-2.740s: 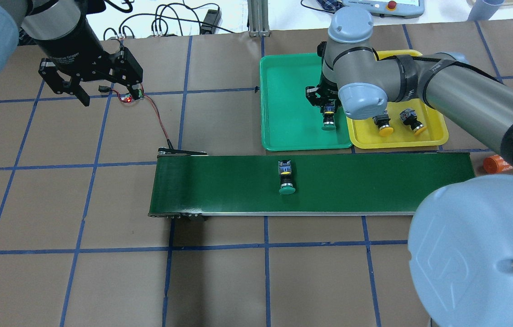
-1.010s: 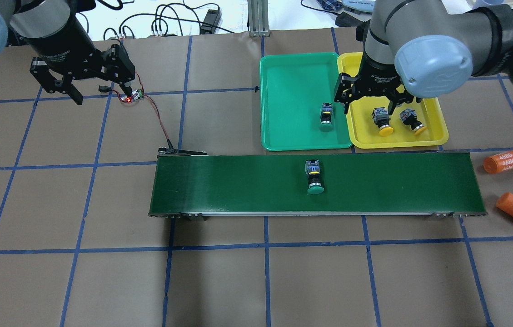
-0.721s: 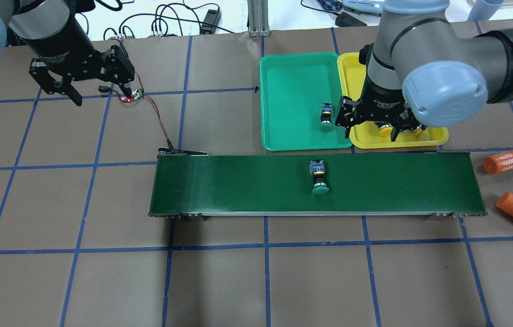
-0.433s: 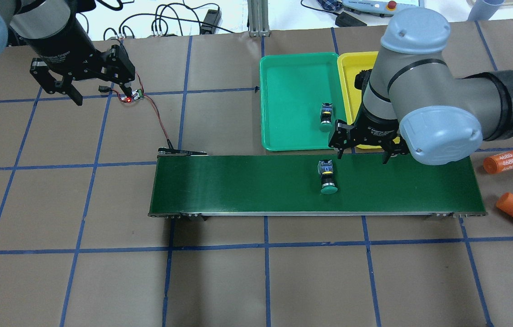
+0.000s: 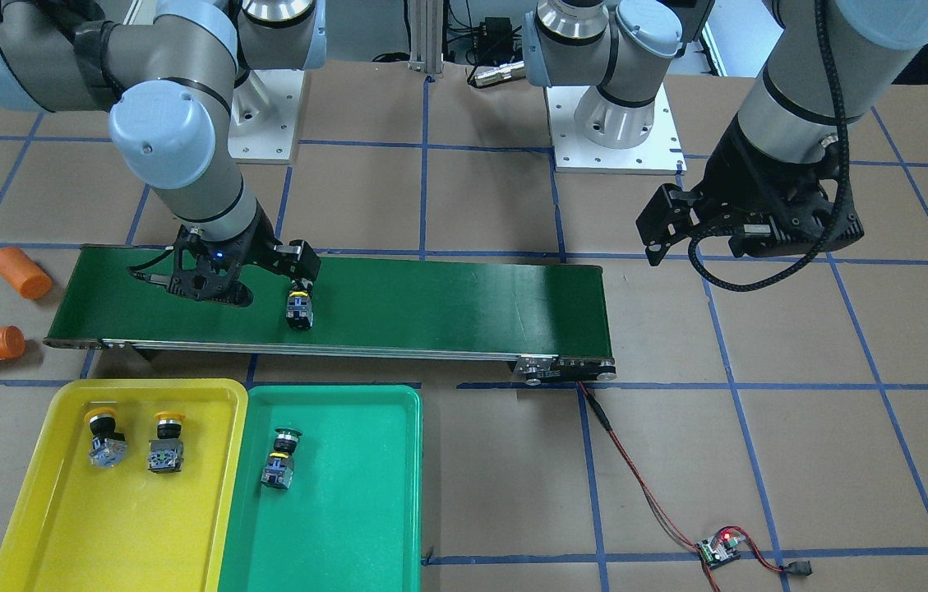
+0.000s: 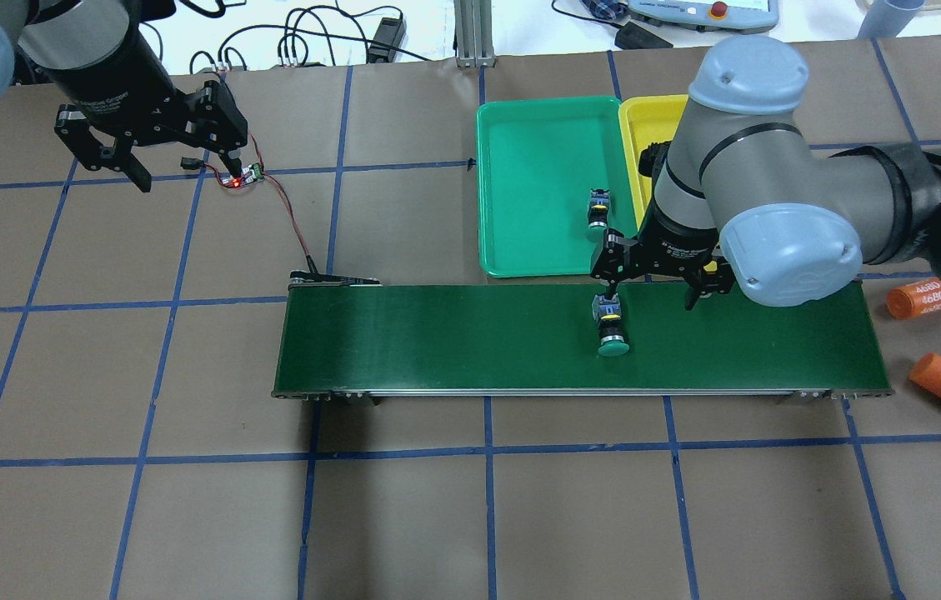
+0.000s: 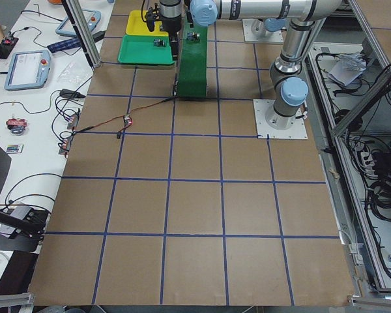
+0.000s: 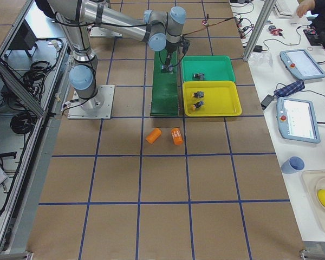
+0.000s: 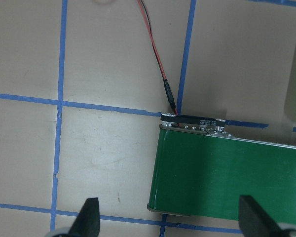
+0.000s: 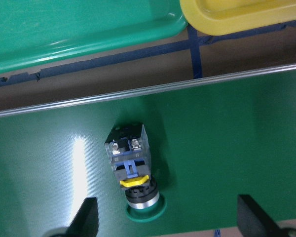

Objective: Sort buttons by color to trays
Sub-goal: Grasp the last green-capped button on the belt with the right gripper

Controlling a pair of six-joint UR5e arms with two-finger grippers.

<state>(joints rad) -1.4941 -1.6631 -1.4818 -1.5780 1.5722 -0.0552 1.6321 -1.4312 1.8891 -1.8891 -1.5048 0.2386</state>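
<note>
Four buttons accounted for. Both yellow-capped buttons (image 5: 104,436) lie on their sides in the yellow tray (image 5: 102,526). One green-capped button (image 6: 598,214) lies in the green tray (image 6: 528,167). The last green button (image 6: 608,331) lies on its side on the conveyor belt (image 6: 437,333), cap toward the robot. Right gripper (image 6: 649,296) hovers over it, fingers spread wide and holding nothing; the wrist view shows the button between the fingertips, off-centre. Left gripper (image 6: 184,167) is likewise spread and empty, above the table (image 6: 403,517), well apart from both trays.
</note>
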